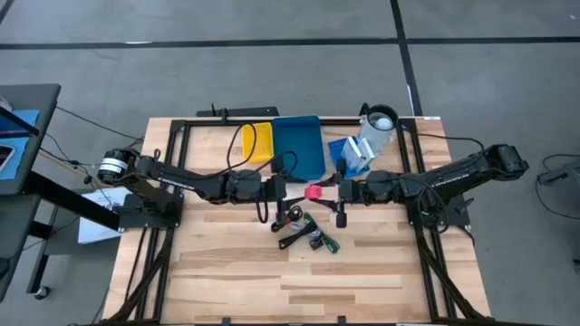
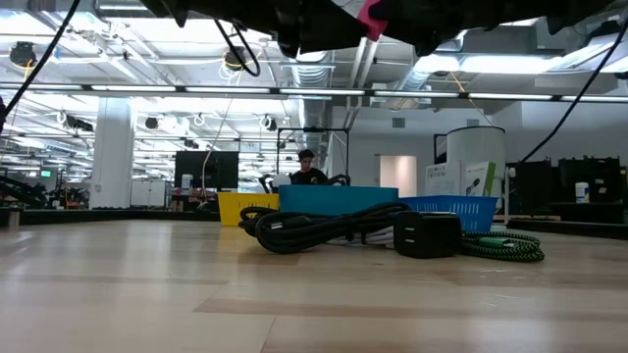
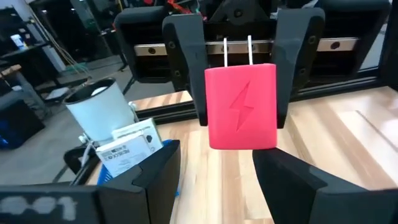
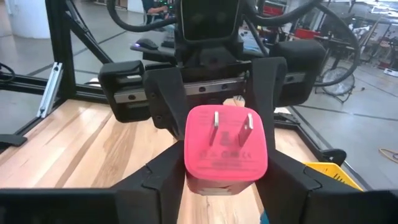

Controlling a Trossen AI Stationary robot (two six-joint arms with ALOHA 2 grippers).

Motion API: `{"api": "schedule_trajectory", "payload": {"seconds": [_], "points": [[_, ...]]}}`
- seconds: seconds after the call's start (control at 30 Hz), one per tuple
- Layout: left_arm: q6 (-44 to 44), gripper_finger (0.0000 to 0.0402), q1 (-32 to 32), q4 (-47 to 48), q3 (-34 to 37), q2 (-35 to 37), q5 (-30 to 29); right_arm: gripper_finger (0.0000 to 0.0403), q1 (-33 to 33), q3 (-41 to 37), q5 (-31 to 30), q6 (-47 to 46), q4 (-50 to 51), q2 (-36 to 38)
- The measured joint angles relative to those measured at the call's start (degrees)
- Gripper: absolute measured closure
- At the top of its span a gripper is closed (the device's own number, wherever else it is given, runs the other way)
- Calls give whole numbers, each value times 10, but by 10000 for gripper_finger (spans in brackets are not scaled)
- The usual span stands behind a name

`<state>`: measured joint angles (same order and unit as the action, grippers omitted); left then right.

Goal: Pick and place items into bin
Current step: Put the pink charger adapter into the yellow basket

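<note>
A pink plug-in charger [image 1: 314,192] with a lightning mark hangs in the air between my two grippers, above the table's middle. My right gripper [image 4: 227,158] is shut on it. My left gripper [image 3: 216,155] faces it from the table's left, open, fingertips just short of the charger's flat end [image 3: 241,140]. A black adapter and bundled black and green cords lie on the table below. White card packages [image 3: 127,146] stand in a small blue basket [image 1: 349,156] beside the white cup [image 1: 379,127]. My right gripper pinches the pink charger by its two side faces [image 3: 211,93] between both fingers [image 3: 186,68]. The fingers come level from the table's right. The two metal prongs [image 4: 230,127] point up. The charger is lifted clear of the table.
A yellow bin [image 1: 258,143] and a blue bin [image 1: 299,145] sit at the table's far side. A heap of black cable [image 2: 324,230], a black adapter [image 2: 427,235] and a green cord [image 2: 505,245] lie under the grippers. A person [image 2: 306,167] sits far behind.
</note>
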<state>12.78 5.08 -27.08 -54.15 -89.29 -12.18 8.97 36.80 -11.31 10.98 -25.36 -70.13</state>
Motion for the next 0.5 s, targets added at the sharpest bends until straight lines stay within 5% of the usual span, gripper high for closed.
{"api": "schedule_trajectory", "payload": {"seconds": [0.17, 0.5], "points": [[-14, 207, 0, 5, 0, 0, 25, 259, 0, 0, 14, 1, 0, 0], [-43, 207, 0, 17, -2, 0, 73, 240, -1, 0, 12, 2, 4, -1]]}}
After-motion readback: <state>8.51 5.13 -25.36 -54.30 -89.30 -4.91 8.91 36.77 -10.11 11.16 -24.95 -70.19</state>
